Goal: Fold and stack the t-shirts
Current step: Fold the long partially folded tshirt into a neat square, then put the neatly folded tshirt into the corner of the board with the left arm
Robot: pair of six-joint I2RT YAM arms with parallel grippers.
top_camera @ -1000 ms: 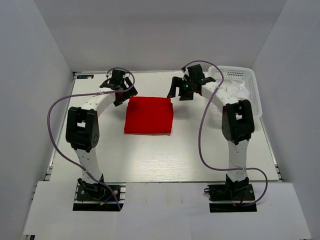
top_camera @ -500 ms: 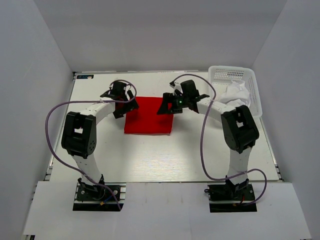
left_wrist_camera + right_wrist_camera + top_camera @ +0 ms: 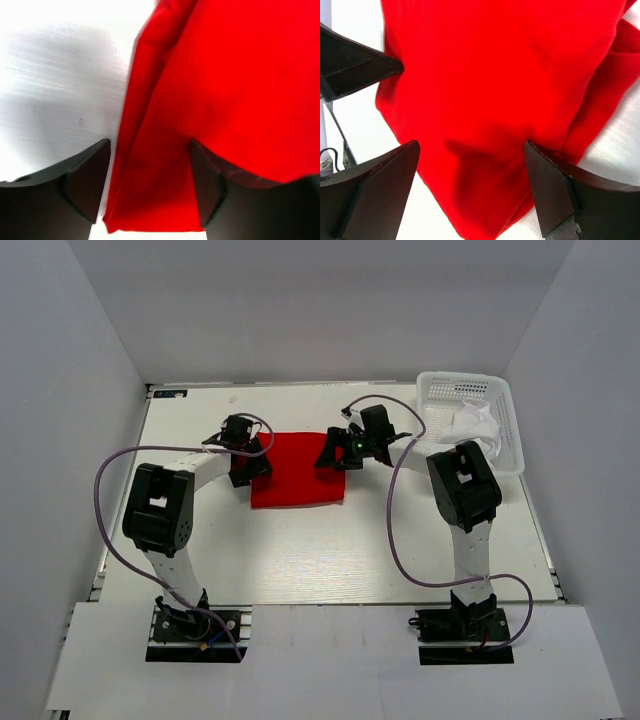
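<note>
A bright red t-shirt point(image 3: 298, 472) lies folded into a rectangle in the middle of the table. My left gripper point(image 3: 247, 466) is low at its left edge. In the left wrist view point(image 3: 150, 145) the jaws stand apart astride that layered red edge point(image 3: 150, 190), open. My right gripper point(image 3: 338, 457) is low over the shirt's far right corner, open wide, with red cloth point(image 3: 495, 75) between its fingers point(image 3: 471, 145). A white t-shirt point(image 3: 475, 427) lies crumpled in the basket at the right.
A white plastic lattice basket point(image 3: 460, 381) stands at the far right of the table, beside the right arm. Purple cables loop off both arms. Grey walls close in the table on three sides.
Both grippers have come down and nearer onto the red t-shirt's far corners. The left jaws have narrowed around the cloth edge. The shirt has stayed put.
</note>
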